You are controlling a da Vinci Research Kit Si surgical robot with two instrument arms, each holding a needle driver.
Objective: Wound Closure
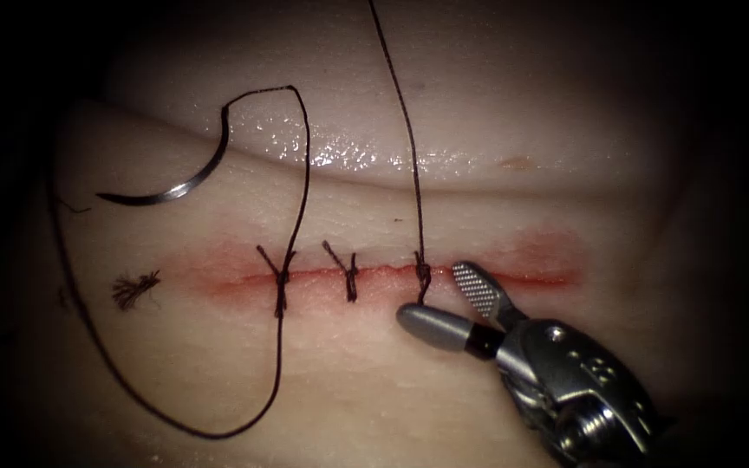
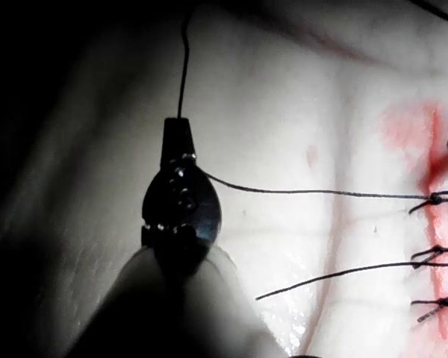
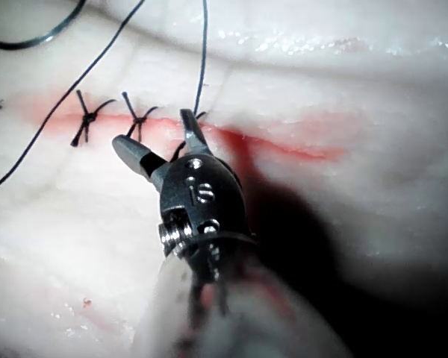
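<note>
Seemingly "IS" on right tool [image 3: 168, 145]

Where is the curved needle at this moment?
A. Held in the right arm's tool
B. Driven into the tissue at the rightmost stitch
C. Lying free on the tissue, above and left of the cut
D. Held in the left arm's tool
C: the needle lies loose on the tissue, up and left of the cut; the right tool stands open with nothing in it, and the left tool holds thread.
</note>
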